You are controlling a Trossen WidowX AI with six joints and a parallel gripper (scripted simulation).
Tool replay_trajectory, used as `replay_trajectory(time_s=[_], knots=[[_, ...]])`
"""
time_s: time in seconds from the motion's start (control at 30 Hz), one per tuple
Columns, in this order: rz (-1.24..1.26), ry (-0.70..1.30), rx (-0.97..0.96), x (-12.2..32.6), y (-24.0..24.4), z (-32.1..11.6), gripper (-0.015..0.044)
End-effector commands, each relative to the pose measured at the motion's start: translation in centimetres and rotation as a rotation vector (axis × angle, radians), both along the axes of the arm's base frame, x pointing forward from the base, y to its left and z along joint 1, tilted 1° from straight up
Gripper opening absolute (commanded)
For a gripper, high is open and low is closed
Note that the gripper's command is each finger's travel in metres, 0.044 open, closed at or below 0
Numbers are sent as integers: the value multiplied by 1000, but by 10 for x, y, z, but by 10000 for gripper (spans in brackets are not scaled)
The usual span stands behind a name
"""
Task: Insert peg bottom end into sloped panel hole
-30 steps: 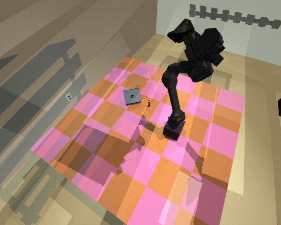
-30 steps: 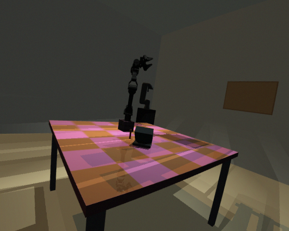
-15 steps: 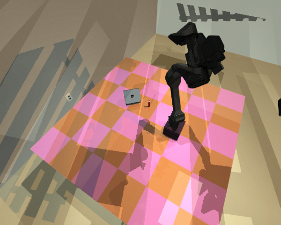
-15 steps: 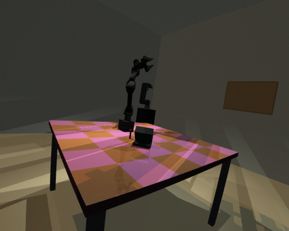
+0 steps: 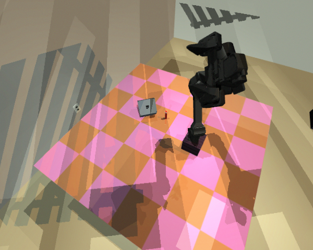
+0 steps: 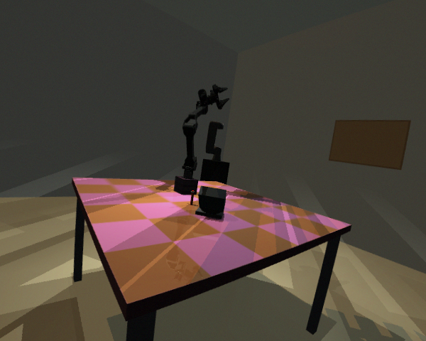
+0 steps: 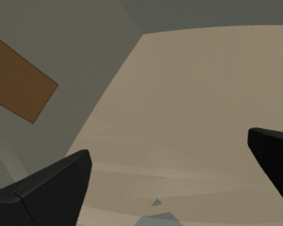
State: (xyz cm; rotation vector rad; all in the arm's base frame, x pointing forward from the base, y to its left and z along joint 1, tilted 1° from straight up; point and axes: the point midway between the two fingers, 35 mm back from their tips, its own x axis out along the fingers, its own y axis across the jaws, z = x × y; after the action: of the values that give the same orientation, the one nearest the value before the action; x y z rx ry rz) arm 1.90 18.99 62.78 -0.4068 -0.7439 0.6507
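A small red peg [image 5: 166, 115] [image 6: 192, 198] stands upright on the checkered table, close beside the panel block. The grey sloped panel [image 5: 142, 110] has one small dark hole [image 5: 147, 107] near the middle of its face; the hole's exact shape is too small to tell. The exterior view shows the dark back of the panel block [image 6: 211, 201], and its hole is hidden there. My gripper [image 6: 227, 94] [image 7: 171, 149] is open and empty, raised high above the table and well away from the peg. The peg and panel are not in the wrist view.
The arm's dark base block [image 5: 190, 147] [image 6: 185, 185] stands on the pink and orange table [image 5: 202, 169] [image 6: 132, 234]. A black block [image 6: 215, 171] with a hooked dark shape above it stands behind the table. An orange-brown board [image 6: 369, 144] [image 7: 24, 82] hangs on the wall.
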Motion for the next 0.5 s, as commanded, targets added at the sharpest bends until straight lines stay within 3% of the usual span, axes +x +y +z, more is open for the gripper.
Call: replay_trajectory(time_s=[0.0,0.47], knots=[[-26,-34,-12,0,7,-3,440],[-123,-107,-66,11,33,-13,440]])
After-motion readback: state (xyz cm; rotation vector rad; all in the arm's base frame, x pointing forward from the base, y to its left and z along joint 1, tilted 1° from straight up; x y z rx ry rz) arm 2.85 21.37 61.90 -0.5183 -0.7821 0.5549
